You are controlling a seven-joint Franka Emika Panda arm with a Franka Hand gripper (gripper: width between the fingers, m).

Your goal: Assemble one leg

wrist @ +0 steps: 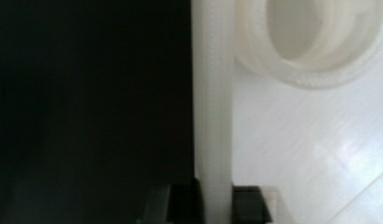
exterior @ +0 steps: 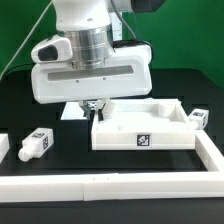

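Note:
The large white square top [exterior: 170, 135] lies on the black table, rim up, a tag on its front wall. My gripper [exterior: 93, 106] reaches down at the top's wall on the exterior view's left. In the wrist view the gripper [wrist: 213, 202] has a dark finger on each side of that thin white wall and is shut on it. A round corner hole [wrist: 321, 40] of the top [wrist: 294, 140] shows beyond. One leg [exterior: 35, 145] lies to the exterior view's left of the top, another leg [exterior: 199, 118] to its right. Neither is held.
A white rail [exterior: 110, 185] runs along the front of the table and turns back along the exterior view's right [exterior: 211, 150], close to the top. A small white part [exterior: 72, 111] lies behind the gripper. Another tagged piece [exterior: 3, 143] sits at the far left edge.

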